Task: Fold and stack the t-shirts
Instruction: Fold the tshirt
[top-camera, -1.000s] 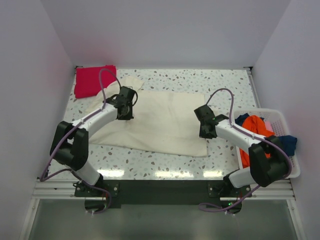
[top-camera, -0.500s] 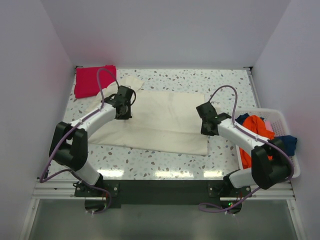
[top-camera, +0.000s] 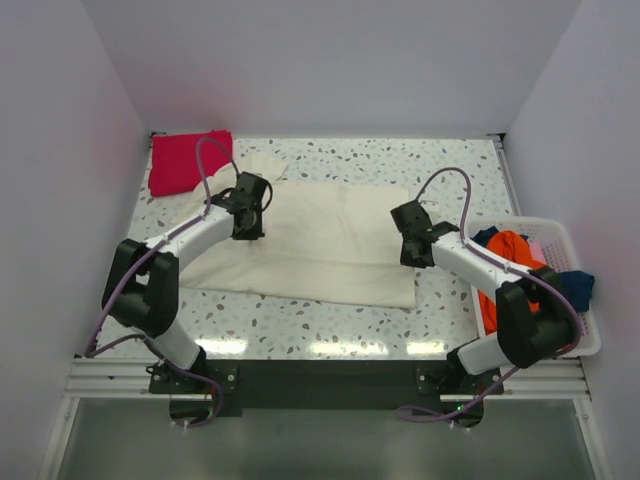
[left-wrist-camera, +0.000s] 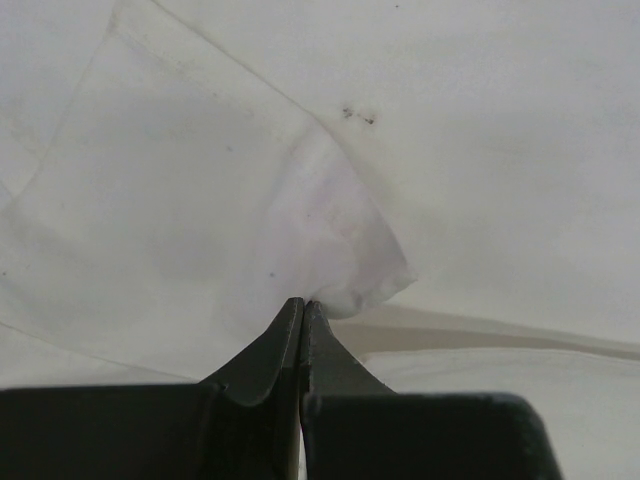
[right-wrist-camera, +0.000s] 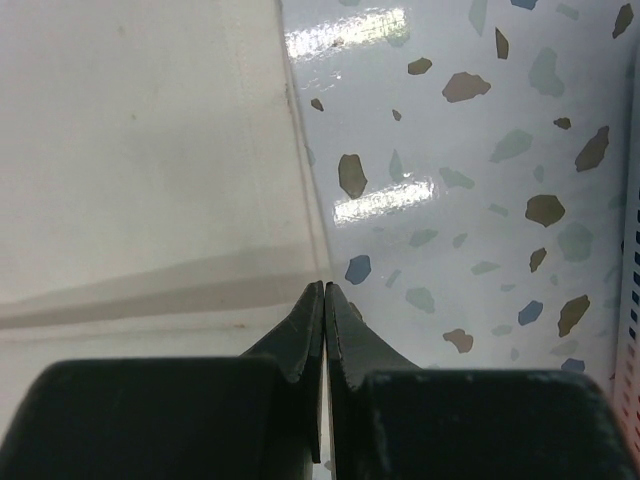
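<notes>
A large cream t-shirt (top-camera: 330, 240) lies spread across the middle of the table. My left gripper (top-camera: 250, 228) hangs over the shirt's left part, shut, with a small peak of cream cloth (left-wrist-camera: 345, 285) pinched at its tips (left-wrist-camera: 302, 300). At the shirt's right edge my right gripper (top-camera: 411, 256) is shut on the hem (right-wrist-camera: 300, 200), and a shadow shows under the raised cloth by its tips (right-wrist-camera: 324, 284). A red t-shirt (top-camera: 188, 160) lies folded at the back left corner. Orange (top-camera: 510, 250) and blue (top-camera: 578, 286) t-shirts sit bunched in the basket.
A white plastic basket (top-camera: 560, 226) stands at the table's right edge, close behind my right arm. Bare speckled tabletop (right-wrist-camera: 480, 180) shows right of the cream shirt. White walls close in the back and both sides.
My right gripper has moved a little toward the back of the table, drawing the cream shirt's right edge with it. The left gripper has barely shifted.
</notes>
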